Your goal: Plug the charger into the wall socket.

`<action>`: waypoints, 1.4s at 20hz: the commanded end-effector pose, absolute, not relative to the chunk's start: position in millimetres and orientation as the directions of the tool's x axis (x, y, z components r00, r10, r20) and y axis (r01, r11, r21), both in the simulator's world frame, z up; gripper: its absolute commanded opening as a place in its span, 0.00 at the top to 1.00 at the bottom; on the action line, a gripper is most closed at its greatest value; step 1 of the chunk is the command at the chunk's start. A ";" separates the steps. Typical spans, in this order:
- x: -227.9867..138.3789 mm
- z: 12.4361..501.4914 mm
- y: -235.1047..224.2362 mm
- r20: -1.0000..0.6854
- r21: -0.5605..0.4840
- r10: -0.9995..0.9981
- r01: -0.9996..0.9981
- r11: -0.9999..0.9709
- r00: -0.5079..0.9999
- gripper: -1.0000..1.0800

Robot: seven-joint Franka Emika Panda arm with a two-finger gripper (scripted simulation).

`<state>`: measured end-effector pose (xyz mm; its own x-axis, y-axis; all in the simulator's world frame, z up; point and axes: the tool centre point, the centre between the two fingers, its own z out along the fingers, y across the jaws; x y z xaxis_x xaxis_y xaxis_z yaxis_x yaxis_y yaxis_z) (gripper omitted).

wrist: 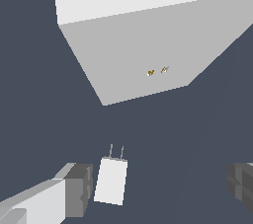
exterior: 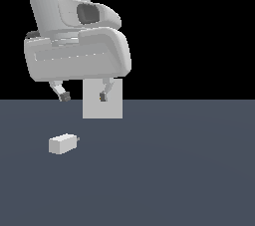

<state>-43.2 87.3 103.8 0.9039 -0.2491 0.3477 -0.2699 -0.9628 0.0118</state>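
Our gripper (exterior: 83,96) hangs wide open, holding nothing, above the charger (exterior: 63,144) on the floor (exterior: 189,170). We risk clipping the charger off-centre, misaligning its prongs (wrist: 116,151) with the wall socket (exterior: 110,110).

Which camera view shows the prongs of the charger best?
The wrist view. There the charger lies on the floor with both thin prongs clearly visible, pointing toward the wall socket. In the exterior view the charger is small, and only a faint stub shows at its end on that view's right.

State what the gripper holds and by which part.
Nothing. The gripper is open above the floor; the charger lies loose below it.
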 end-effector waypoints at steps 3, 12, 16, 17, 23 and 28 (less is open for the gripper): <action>-45.8 94.7 96.9 0.380 0.010 -0.275 -0.301 -0.954 0.883 0.04; -48.3 77.7 113.4 0.435 0.005 -0.319 -0.357 -0.934 0.842 0.04; -48.8 71.3 119.0 0.452 0.002 -0.334 -0.376 -0.927 0.827 0.04; -48.8 69.9 120.2 0.456 0.002 -0.337 -0.380 -0.925 0.824 0.04; -49.1 63.8 124.9 0.469 0.000 -0.350 -0.397 -0.918 0.811 0.04; -49.4 62.5 125.8 0.469 0.000 -0.351 -0.398 -0.917 0.810 0.04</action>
